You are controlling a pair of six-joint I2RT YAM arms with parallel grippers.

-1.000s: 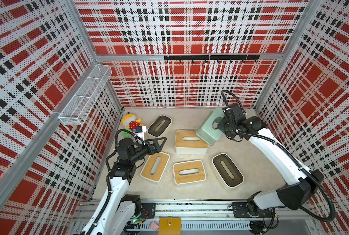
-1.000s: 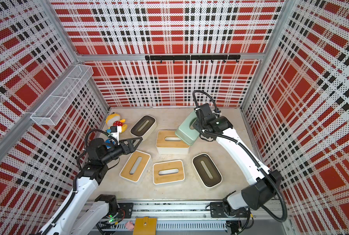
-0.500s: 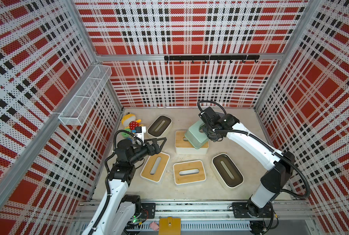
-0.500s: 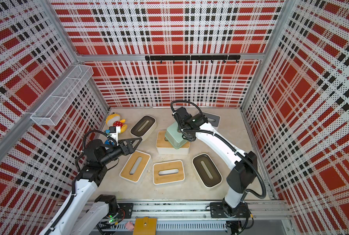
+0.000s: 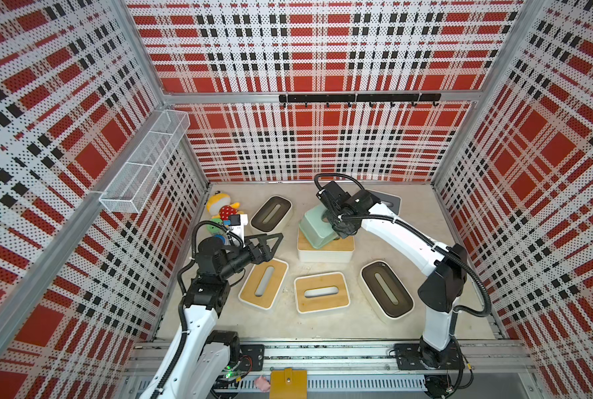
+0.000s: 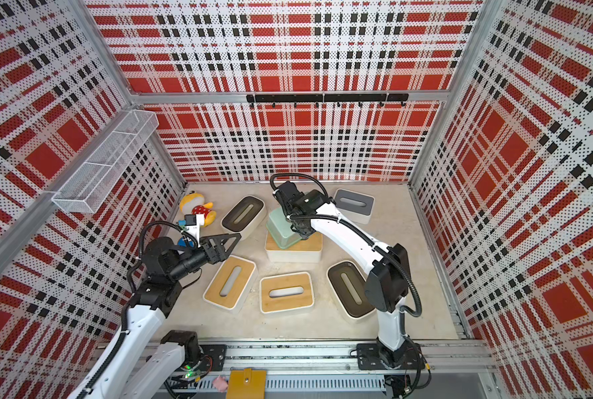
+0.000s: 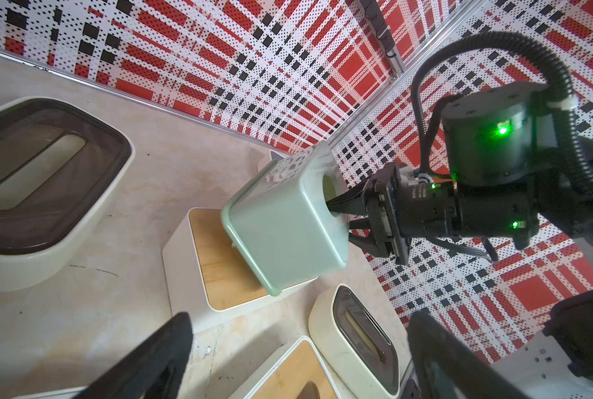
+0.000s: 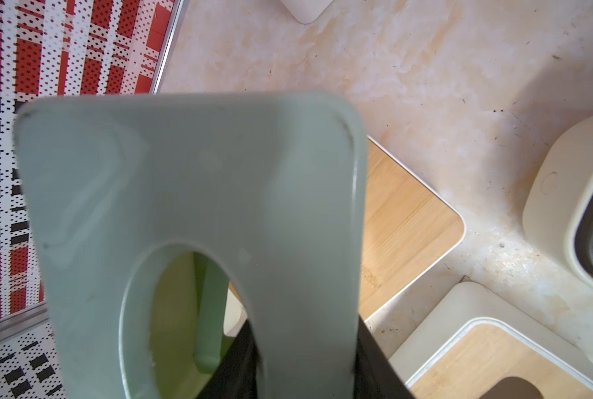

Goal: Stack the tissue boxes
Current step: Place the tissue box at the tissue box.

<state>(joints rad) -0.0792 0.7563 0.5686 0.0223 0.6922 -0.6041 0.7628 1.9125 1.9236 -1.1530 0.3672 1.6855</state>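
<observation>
Grip on mint-green box (image 5: pixel 315 230), tilted over a wood lid

Right gripper (image 7: pixel 340 221) pinches the top wall of the mint-green box: in the left wrist view one finger (image 7: pixel 349 202) reaches into the round opening while the other presses the outer side. The box hangs tilted, opening turned towards the right arm (image 5: pixel 402 238), its lower edge over the tan lid of the rear wood-lidded box (image 5: pixel 326 255); whether edge and lid touch cannot be told. That box stands near the middle of the table (image 5: pixel 426 207).

Left gripper (image 5: pixel 277 246) hovers with its jaws spread wide, holding nothing, above the far end of the left wood-lidded box (image 5: pixel 264 282) and near the rear olive-lidded box (image 5: pixel 271 214).

Middle wood-lidded box (image 5: pixel 321 292) lies at the front centre, just beside the left one; front olive-lidded box (image 5: pixel 386 288) lies to its right, close to the right arm's elbow; grey-lidded box (image 6: pixel 353 203) sits by the back wall (image 5: pixel 322 148), beyond the right arm. Each of these lies flat, slot up, apart from its neighbours. Plush toy (image 5: pixel 219 209) rests in the back left corner, and a wire basket (image 5: pixel 146 165) hangs on the left wall (image 5: pixel 63 172)
</observation>
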